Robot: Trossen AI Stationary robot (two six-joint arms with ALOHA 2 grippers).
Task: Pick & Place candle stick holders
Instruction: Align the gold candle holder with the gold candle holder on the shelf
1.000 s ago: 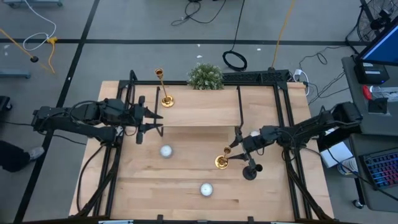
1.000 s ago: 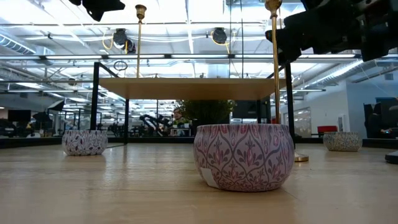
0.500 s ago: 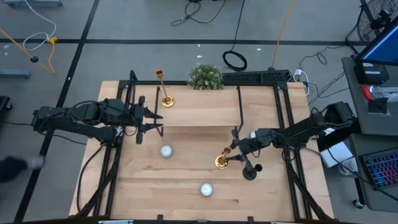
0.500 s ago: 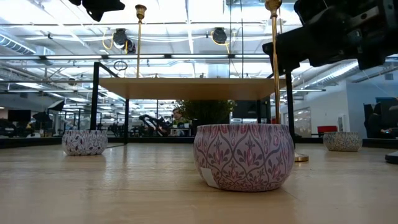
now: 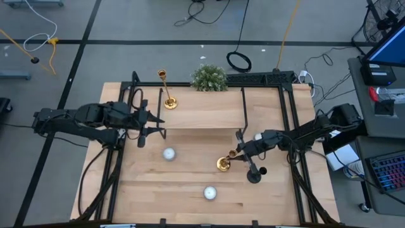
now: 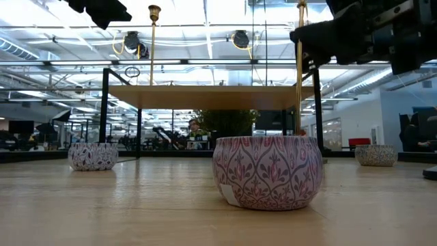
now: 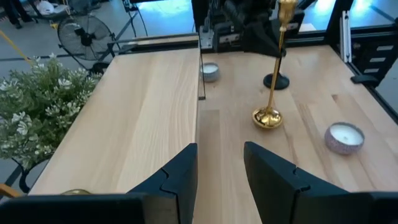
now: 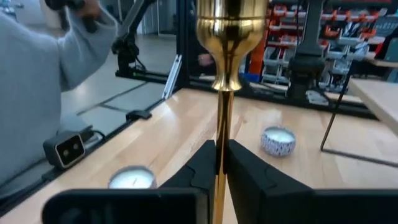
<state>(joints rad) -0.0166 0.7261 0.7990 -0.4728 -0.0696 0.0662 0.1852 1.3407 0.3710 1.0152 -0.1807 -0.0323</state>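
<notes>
Right wrist view: jaws pinching gold candlestick [image 8: 224, 93].

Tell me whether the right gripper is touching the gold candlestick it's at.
Touching. In the right wrist view the right gripper has both fingers pressed against the gold candlestick's stem, with no gap on either side.

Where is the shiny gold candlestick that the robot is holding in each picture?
High view: the slim shiny gold candlestick sits right of centre, in the right gripper.
Low view: its stem rises at upper right.
Left wrist view: it stands far across the table.
Right wrist view: centre, between the fingers.
Shared landmark: the patterned round candle tin.
</notes>
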